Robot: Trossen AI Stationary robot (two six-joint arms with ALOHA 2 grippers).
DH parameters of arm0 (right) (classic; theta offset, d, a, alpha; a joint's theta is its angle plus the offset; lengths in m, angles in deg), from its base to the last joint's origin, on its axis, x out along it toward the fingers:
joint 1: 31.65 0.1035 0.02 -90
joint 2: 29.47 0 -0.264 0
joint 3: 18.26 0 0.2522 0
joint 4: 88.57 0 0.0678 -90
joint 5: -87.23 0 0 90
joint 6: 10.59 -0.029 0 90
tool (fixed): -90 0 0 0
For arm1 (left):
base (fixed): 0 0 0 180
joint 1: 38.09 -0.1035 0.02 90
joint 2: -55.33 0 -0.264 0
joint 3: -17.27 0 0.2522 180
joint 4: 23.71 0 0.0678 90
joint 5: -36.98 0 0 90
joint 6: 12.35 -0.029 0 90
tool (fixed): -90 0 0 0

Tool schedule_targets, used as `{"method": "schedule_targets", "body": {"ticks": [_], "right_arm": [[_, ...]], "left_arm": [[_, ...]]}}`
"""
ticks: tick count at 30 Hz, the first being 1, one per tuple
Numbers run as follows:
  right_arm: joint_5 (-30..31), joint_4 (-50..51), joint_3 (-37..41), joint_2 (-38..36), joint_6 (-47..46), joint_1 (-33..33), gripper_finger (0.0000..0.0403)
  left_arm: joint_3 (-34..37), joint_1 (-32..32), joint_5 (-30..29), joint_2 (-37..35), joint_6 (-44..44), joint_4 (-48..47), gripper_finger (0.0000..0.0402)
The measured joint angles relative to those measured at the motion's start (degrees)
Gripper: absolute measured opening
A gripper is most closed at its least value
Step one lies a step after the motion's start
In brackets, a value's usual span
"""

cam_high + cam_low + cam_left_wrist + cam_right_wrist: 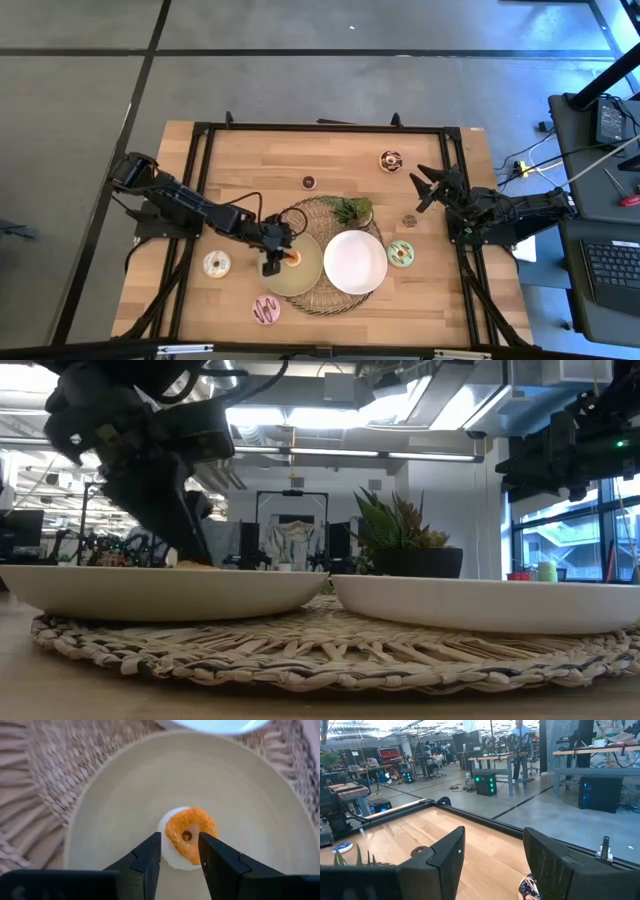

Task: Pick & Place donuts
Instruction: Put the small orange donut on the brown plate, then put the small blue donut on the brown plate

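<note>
An orange-iced donut [191, 832] [293, 258] lies in the beige plate [305, 280] [105, 820]. My left gripper [179, 842] [274, 262] slants down over that plate, open by a narrow gap, with its fingertips in front of the donut's near rim. My right gripper [430, 185] [492, 855] waits open above the table's right side. Other donuts rest flat on the table: a cream one [217, 264], a pink striped one [267, 309], a mint green one [401, 253], a tan one [409, 220], a small brown one [309, 182] and a chocolate one [390, 160]. My left gripper's fingertips [152, 845] stand at the orange donut's near rim [172, 852], slanting down from the table's left. The fingers hide that rim, so I cannot tell whether they touch it. The donut rests on the beige plate.
The beige plate and an empty white plate [355, 262] [490, 605] sit side by side on a round woven mat [330, 300] [300, 650]. A green leafy plant in a dark pot stands at the mat's far edge. A black frame [320, 128] borders the table.
</note>
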Motion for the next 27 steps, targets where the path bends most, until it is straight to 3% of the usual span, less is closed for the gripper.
{"method": "schedule_targets", "body": {"ticks": [5,15,20,27], "right_arm": [[0.0,-0.01,0.0,0.01,-0.15,0.0,0.0202],[0.0,0.0,0.0,0.02,-0.23,-0.01,0.0202],[0.0,0.0,0.0,0.02,-0.21,0.01,0.0202],[0.0,0.0,0.0,0.02,-0.23,-0.01,0.0202]], "left_arm": [[-0.07,-2.03,-0.06,-6.6,6.84,-10.54,0.0134],[-0.02,-3.11,-5.56,-16.2,44.0,-52.11,0.013],[-0.02,-3.09,-7.58,-17.07,51.93,-58.83,0.0129],[3.67,-3.13,-6.27,-16.92,59.08,-58.95,0.0128]]}}
